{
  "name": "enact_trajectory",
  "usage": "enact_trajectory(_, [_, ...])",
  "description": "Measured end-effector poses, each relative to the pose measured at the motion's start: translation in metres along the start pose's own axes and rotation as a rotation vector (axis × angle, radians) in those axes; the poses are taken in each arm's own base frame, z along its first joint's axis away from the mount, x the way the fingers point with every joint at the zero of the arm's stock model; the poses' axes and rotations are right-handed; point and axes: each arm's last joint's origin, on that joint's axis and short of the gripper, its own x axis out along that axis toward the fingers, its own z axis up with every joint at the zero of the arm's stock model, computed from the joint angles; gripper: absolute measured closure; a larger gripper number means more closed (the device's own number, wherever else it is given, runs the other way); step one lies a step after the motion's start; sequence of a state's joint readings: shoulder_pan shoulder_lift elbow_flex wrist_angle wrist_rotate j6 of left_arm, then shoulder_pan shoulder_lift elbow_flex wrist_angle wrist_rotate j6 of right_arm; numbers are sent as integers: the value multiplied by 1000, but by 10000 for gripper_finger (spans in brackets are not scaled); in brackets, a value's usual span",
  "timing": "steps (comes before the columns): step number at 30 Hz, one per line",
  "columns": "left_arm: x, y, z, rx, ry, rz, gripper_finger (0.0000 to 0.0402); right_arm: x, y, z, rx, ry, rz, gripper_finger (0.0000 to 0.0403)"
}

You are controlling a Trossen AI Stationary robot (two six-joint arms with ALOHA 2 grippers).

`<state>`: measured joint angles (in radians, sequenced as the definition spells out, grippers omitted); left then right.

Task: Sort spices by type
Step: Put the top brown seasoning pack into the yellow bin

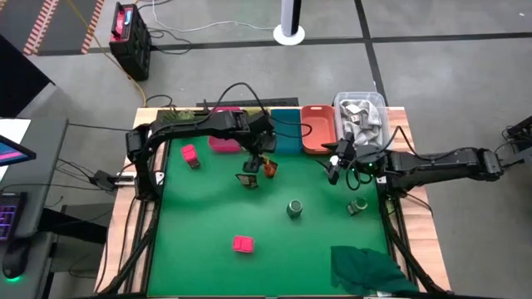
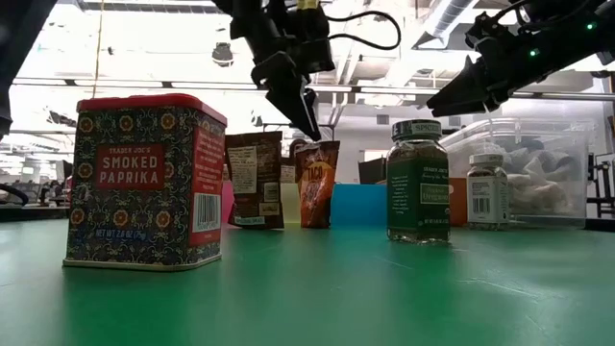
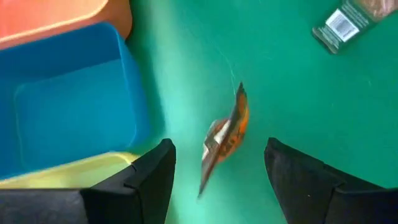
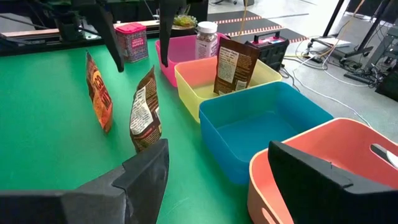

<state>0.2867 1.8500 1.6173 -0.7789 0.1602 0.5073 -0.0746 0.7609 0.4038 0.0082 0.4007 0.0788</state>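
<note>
spices, high view: on the green mat (image 1: 208, 249) lie two pink tins (image 1: 243, 243), one near the front and one (image 1: 190, 155) near the left edge, two jars (image 1: 294, 208) to the right of centre, and two packets near the bins.
orange packet, high view: the orange packet (image 1: 269, 167) stands just below the left gripper (image 1: 268, 151), free of it.
brown packet, high view: the brown packet (image 1: 250, 179) stands just beside the orange one, nearer the front.
bins, high view: the pink bin (image 1: 224, 141), the blue bin (image 1: 287, 133) and the orange bin (image 1: 317, 129) sit in a row at the far edge; a clear tub (image 1: 361, 116) is at their right.
right gripper, high view: the right gripper (image 1: 336, 166) hangs near the orange bin, over bare mat.
cloth, high view: a dark green cloth (image 1: 366, 267) lies at the front right corner.
low view: a paprika tin (image 2: 144, 183) is close to the camera; the left gripper (image 2: 306, 113) hovers above the orange packet (image 2: 316, 185), not touching; a green-lidded jar (image 2: 418, 183) and a white-capped jar (image 2: 487, 191) stand at the right.
left wrist view: the fingers (image 3: 152, 177) are spread, nothing between them; the orange packet (image 3: 227, 134) stands on edge on the mat below the gap, beside the blue bin (image 3: 74, 106).
right wrist view: the fingers (image 4: 146, 171) are apart and hold nothing; a packet (image 4: 234, 67) leans in the yellow bin (image 4: 205, 93), a white-capped jar (image 4: 206, 40) is in the pink bin (image 4: 171, 53).
</note>
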Motion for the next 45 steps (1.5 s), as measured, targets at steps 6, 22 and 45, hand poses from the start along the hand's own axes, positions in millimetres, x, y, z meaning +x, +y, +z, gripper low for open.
enact_trajectory(6, [14,-5,-10,25,15,-16,212,0,0,0,0,0,0,102])
enact_trajectory(22, [-7,11,3,29,-76,66,401,0,0,0,-5,0,0,102])
enact_trajectory(45, [-51,87,-45,-240,44,219,401,0,0,0,-5,0,-1,102])
